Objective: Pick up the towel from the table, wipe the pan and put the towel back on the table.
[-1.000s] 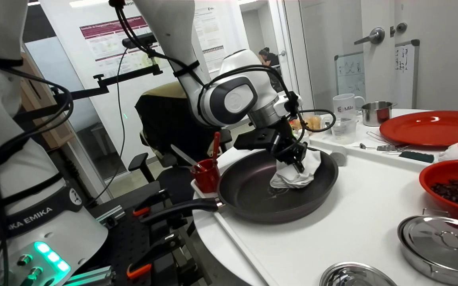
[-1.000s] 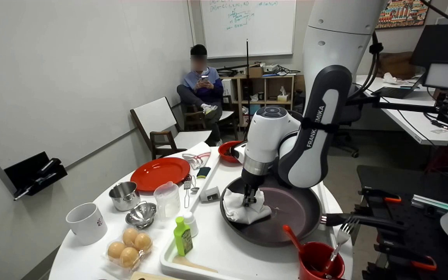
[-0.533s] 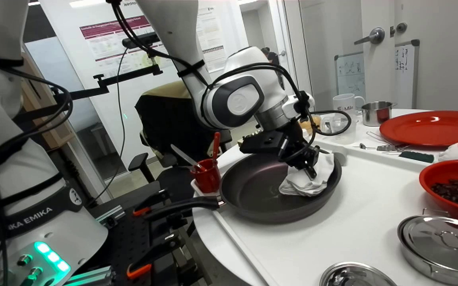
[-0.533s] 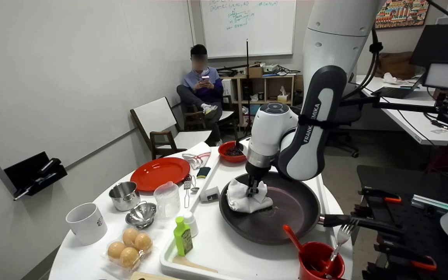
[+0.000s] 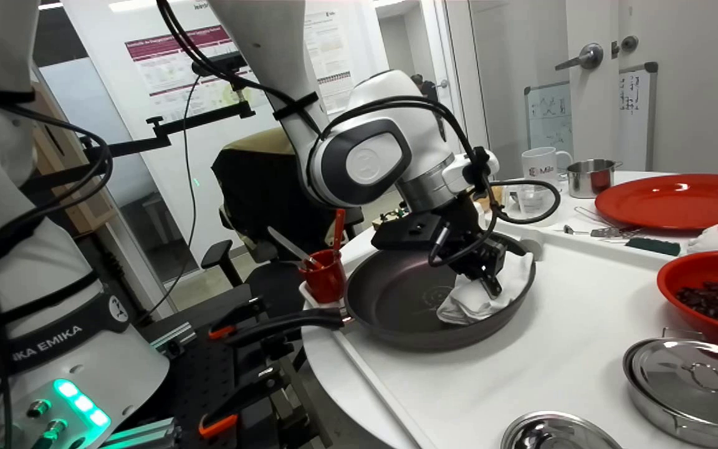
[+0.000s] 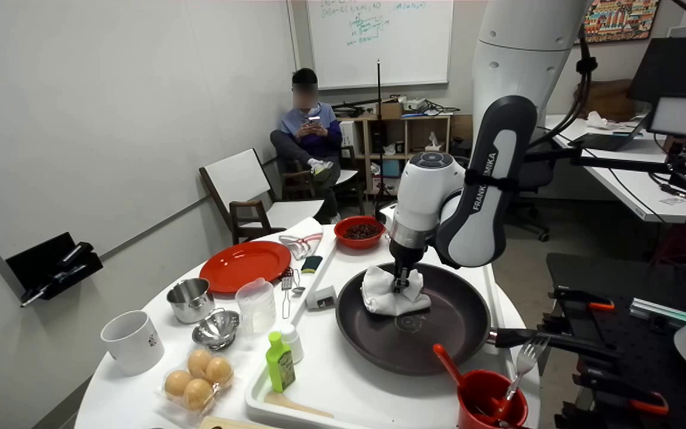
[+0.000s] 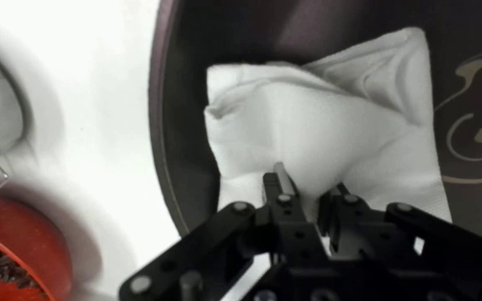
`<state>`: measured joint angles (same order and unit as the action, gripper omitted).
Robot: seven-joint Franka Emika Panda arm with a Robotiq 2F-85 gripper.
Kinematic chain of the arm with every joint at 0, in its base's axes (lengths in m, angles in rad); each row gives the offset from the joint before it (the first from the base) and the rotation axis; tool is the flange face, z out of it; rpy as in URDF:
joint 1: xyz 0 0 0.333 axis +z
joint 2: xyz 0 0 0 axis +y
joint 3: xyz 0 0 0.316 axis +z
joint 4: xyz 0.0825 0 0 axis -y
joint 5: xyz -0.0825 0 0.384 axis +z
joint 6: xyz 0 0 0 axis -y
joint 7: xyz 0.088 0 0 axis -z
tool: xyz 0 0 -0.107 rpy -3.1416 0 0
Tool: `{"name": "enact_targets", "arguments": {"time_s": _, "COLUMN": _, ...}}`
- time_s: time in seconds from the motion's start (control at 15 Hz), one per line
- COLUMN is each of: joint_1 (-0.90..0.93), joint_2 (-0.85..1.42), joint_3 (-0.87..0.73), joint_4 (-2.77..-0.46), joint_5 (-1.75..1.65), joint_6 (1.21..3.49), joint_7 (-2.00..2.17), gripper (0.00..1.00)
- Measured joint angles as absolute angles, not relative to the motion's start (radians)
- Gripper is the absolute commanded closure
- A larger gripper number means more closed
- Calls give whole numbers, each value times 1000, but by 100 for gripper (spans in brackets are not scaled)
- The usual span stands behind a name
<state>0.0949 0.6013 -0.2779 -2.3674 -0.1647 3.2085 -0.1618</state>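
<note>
The white cloth towel (image 5: pixel 474 304) lies folded and bunched inside the dark frying pan (image 5: pixel 396 302). Both also show in an exterior view, the towel (image 6: pixel 386 300) at the pan's (image 6: pixel 402 351) side toward the red bowl. My gripper (image 5: pixel 491 288) points down into the pan with its fingertips in the towel. In the wrist view the gripper's (image 7: pixel 308 184) two fingers pinch a raised fold of the towel (image 7: pixel 308 121), which bunches up around them. The pan's wall (image 7: pixel 182 125) is close on the left there. The towel's underside is hidden.
The pan stands on a white tray (image 5: pixel 558 349), its black handle (image 5: pixel 284 327) over the tray's edge. A red cup with utensils (image 5: pixel 323 284) stands beside it. A red bowl of beans (image 5: pixel 708 265), a lidded steel pot (image 5: pixel 695 399) and a green bottle (image 6: pixel 280 363) are around.
My gripper has slid the towel across the pan's floor toward the side of the red bowl, uncovering more of the printed pan floor. The pan has shifted only slightly. The grip looks unchanged.
</note>
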Motion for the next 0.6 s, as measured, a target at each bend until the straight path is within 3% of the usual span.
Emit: {"name": "enact_targets", "arguments": {"time_s": 0.6, "joint_1": 87, "joint_2": 495, "joint_3": -276, "joint_4": -2502, "joint_5": -225, "joint_6": 3099, "joint_7": -244, "gripper": 92}}
